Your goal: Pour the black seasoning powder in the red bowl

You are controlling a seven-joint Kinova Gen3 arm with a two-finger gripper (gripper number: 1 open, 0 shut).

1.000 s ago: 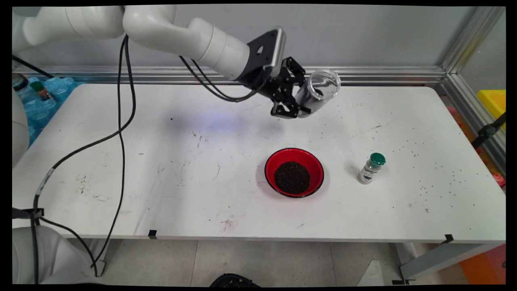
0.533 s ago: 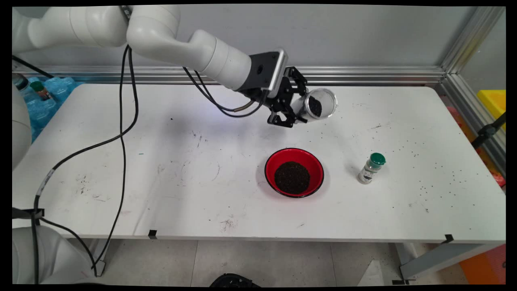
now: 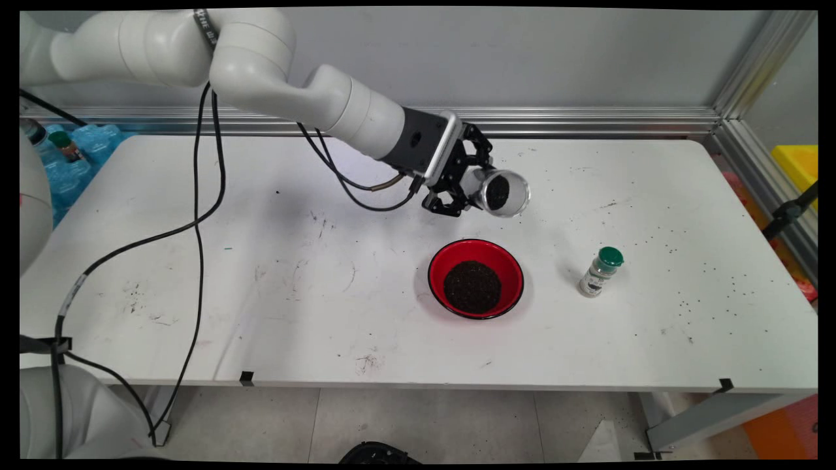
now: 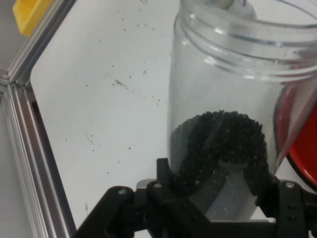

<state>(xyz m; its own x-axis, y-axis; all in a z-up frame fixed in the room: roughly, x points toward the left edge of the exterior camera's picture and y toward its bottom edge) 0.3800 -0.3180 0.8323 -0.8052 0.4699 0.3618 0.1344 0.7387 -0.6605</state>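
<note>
The white arm [image 3: 307, 91] is reaching in from the upper left, over the worktop [image 3: 196, 274], with black cables [image 3: 196, 215] hanging from it down past the worktop's near edge. At the arm's end the gripper [image 3: 471, 190] is gripping a clear jar [image 3: 501, 193] round its lower body, the fingers [image 4: 171, 178] pressing on either side of the glass. The jar is lying tilted, its open mouth facing toward the near side of the worktop and somewhat upward, and a small heap of dark grains [image 4: 223, 144] is resting inside it near the base. The jar is hanging in the air, above and behind the red bowl [image 3: 475, 278], with a clear gap between the two.

The red bowl is sitting on the worktop, and a mound of dark grains [image 3: 472, 286] is filling its middle. In the hand view the bowl's red rim [image 4: 297, 148] is showing at the right edge, just beside the jar.

To the right of the bowl, well apart from it, a small shaker [image 3: 601, 271] with a green cap is standing upright on the worktop. Beyond the shaker, further right of the bowl, loose dark specks [image 3: 712, 281] are lying scattered over the white surface. Far right of the bowl, past the metal frame, something yellow [image 3: 797, 163] is sitting off the worktop.
</note>
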